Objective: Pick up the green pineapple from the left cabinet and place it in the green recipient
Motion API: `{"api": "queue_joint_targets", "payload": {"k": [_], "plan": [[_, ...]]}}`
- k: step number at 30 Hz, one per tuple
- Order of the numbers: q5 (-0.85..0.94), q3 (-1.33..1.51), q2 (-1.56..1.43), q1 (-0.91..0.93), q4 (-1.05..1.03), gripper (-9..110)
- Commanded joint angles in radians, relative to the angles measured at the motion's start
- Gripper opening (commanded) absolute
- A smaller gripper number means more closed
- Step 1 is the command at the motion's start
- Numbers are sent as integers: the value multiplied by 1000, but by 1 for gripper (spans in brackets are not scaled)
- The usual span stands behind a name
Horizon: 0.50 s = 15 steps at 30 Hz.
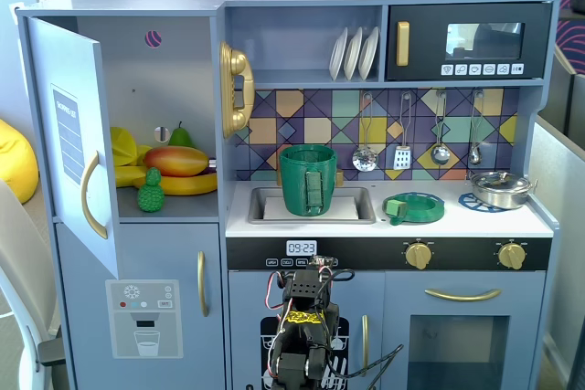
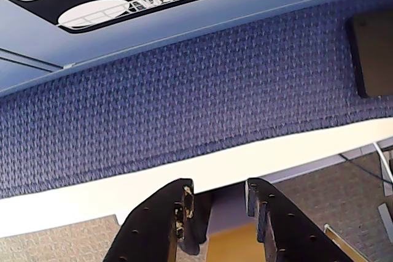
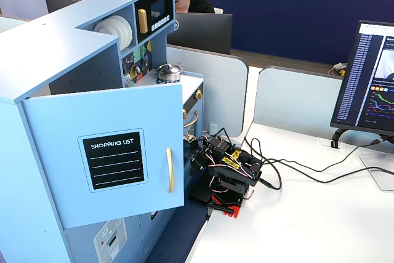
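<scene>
- The green pineapple point(image 1: 151, 191) is sitting on the shelf of the left cabinet point(image 1: 174, 52), beside a mango point(image 1: 176, 161).
- The pincer point(image 2: 216, 196) is hanging low, fingers apart and empty.
- The green recipient point(image 1: 307, 179) is waiting in the sink point(image 1: 361, 210), ready to receive the pineapple.

The open cabinet door point(image 3: 101, 152) hides the shelf and fruit in a fixed view. The gripper point(image 2: 216, 204) (only its fingertips show) is cut by the wrist view's bottom edge.
</scene>
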<state>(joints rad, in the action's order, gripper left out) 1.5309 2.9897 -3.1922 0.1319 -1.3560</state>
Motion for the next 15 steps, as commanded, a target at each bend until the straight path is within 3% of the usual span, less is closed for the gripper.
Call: {"api": "queue_joint_targets", "payload": {"k": [1,12,15], "plan": [[52,8,14,-48,-158,0],[11,8,14,-48,-175,0],[-40,8,14,-81,-40,0]]}}
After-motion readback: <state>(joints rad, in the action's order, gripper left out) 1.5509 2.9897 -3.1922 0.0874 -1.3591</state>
